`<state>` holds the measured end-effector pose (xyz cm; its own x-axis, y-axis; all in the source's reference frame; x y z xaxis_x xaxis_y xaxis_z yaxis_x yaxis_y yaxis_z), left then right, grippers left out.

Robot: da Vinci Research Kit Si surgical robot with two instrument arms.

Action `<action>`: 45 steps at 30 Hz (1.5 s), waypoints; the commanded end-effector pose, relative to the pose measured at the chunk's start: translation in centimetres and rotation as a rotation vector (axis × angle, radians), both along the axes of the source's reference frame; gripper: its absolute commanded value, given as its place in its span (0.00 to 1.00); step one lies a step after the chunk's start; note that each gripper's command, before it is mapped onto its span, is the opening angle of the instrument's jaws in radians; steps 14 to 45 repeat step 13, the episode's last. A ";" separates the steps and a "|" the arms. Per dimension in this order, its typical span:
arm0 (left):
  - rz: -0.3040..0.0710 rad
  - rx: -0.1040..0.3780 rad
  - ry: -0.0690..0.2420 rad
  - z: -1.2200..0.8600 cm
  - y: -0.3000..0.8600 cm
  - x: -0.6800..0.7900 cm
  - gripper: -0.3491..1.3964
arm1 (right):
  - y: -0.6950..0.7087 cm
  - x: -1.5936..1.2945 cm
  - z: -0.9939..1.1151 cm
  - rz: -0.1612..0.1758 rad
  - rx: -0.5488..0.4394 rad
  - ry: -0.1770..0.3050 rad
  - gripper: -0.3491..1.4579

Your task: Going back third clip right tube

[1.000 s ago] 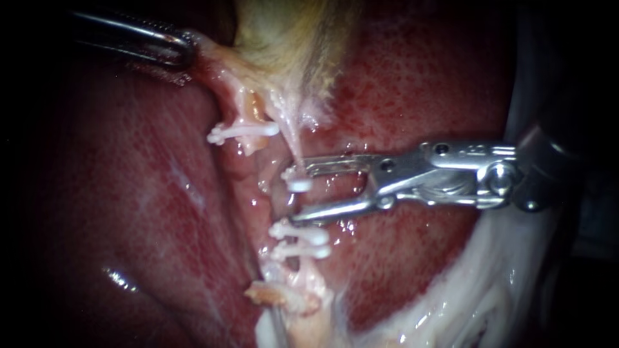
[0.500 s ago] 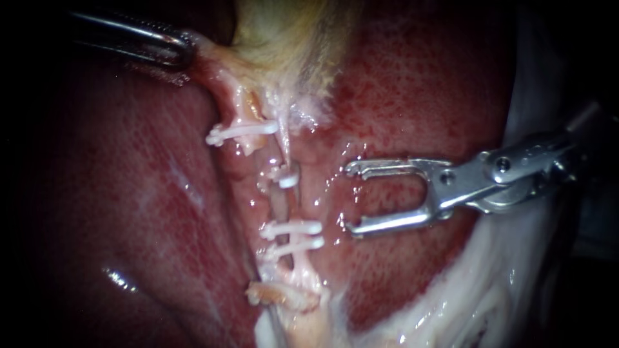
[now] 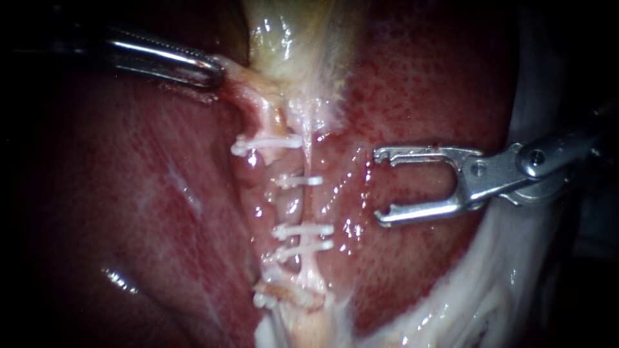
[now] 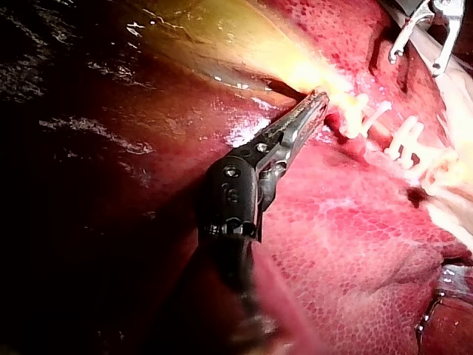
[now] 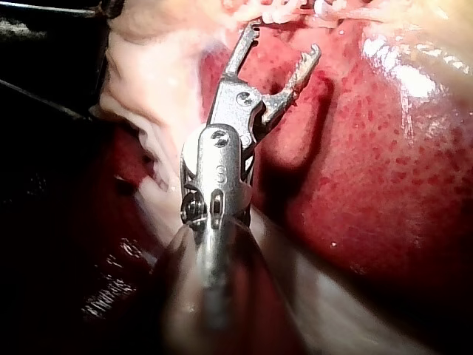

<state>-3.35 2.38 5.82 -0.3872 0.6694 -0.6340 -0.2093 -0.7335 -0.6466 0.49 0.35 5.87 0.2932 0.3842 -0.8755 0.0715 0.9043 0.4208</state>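
— Where the endoscope looks down on the right tube (image 3: pixel 309 206), which way does the short clip (image 3: pixel 300 182) lie?
— Crosswise to the tube. Its long axis runs in line with the right instrument (image 3: pixel 380 187), one end pointing at the gap between that instrument's jaws. It sits ahead of the tips, near them but apart.
— And its look?
— White and slim, closed flat on the thin pale tube. It is shorter than the two clips (image 3: pixel 303 229) farther from the gallbladder (image 3: pixel 290 38), and than the long clip (image 3: pixel 267 143) on the neighbouring tube.
— The jaws?
— The right instrument's stand wide apart and empty over the liver (image 3: pixel 412 84). The left instrument (image 3: pixel 209 69) has its jaws together on a fold at the gallbladder's edge.
— From the left wrist?
— The left instrument (image 4: pixel 316 102) pinches the pale gallbladder (image 4: pixel 244 37) margin, jaws clamped. A row of white clips (image 4: pixel 406 139) lies just beyond its tip, each set across the tubes; I cannot tell which is the short one. The right instrument (image 4: pixel 416 63) is past them, spread and holding nothing.
— Right wrist?
— The right instrument (image 5: pixel 283 41) shows toothed jaws splayed over red liver (image 5: pixel 369 148), with nothing between them. White clips (image 5: pixel 284 11) lie just ahead of the tips, partly cut off.
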 end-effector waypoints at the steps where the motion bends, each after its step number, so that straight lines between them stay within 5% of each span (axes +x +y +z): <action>1: 0.002 0.005 0.002 0.03 0.00 -0.01 0.00 | 0.00 0.00 0.00 -0.004 0.001 -0.008 0.47; 45: 0.002 0.014 0.000 -0.02 0.01 0.00 0.00 | -0.01 0.01 -0.03 -0.013 0.003 -0.009 0.47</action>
